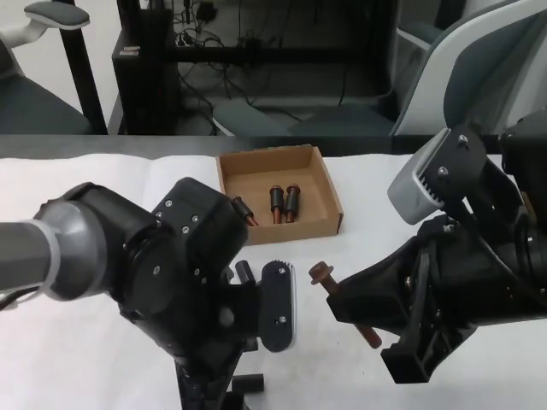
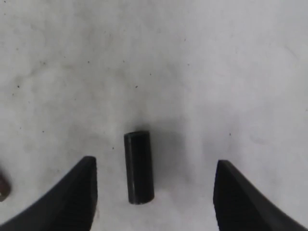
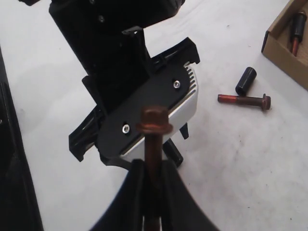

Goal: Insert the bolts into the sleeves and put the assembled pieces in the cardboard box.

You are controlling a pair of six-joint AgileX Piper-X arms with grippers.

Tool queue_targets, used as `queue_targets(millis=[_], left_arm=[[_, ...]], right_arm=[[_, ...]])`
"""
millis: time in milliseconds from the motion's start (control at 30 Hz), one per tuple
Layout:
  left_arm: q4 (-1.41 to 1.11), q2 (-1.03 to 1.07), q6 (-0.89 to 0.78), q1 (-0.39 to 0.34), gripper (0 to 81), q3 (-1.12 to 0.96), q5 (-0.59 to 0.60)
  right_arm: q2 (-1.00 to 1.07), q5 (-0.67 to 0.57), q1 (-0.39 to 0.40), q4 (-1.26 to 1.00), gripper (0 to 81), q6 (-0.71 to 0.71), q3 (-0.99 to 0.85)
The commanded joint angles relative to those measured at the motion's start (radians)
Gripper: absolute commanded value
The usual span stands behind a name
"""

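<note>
Bench top: white sheet point(image 1: 77, 184) | behind bench: black frame point(image 1: 145, 68), tangled cables point(image 1: 244, 41) within it | left rear: dark chair point(image 1: 34, 107) | right rear: pale chair point(image 1: 466, 60)

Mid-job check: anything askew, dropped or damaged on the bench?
Nothing stands out. The right hand grips a bolt, the open left hand hangs over a sleeve lying flat, and a spare bolt and spare sleeve lie loose beside the cardboard box, unassembled.

Matte black arms point(image 1: 162, 256), grey shell point(image 1: 423, 179), black gripper fingers point(image 3: 154, 106), silver screws point(image 3: 177, 84)
</note>
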Motion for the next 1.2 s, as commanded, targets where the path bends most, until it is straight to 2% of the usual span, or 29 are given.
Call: queue_targets(millis=[0, 800, 867, 933, 1000, 1133, 1167], left_arm=[[-0.008, 0.005, 0.004, -0.004, 68.3, -0.010, 0.010], [-0.070, 0.145, 0.003, -0.004, 68.3, -0.010, 0.010], [-0.066, 0.157, -0.001, -0.004, 66.5, -0.012, 0.010], [-0.066, 0.161, -0.001, -0.004, 59.5, -0.012, 0.010], [-0.066, 0.160, -0.001, -0.004, 46.8, -0.015, 0.010], [-0.066, 0.160, -0.003, -0.004, 7.1, -0.032, -0.035], [-0.066, 0.160, -0.003, -0.004, 1.5, -0.036, -0.053]], right_arm=[[-0.013, -0.012, 0.001, -0.013, 0.4, -0.008, -0.003], [-0.013, -0.028, 0.001, -0.013, 0.4, -0.027, -0.003], [-0.013, -0.031, 0.001, -0.013, 0.4, -0.034, -0.003], [-0.013, -0.031, 0.001, -0.013, 0.4, -0.038, -0.003], [-0.013, -0.031, 0.001, -0.013, 0.4, -0.038, -0.003], [-0.013, -0.031, 0.001, -0.013, 0.4, -0.038, -0.003], [-0.013, -0.031, 0.001, -0.013, 0.4, -0.038, -0.003]])
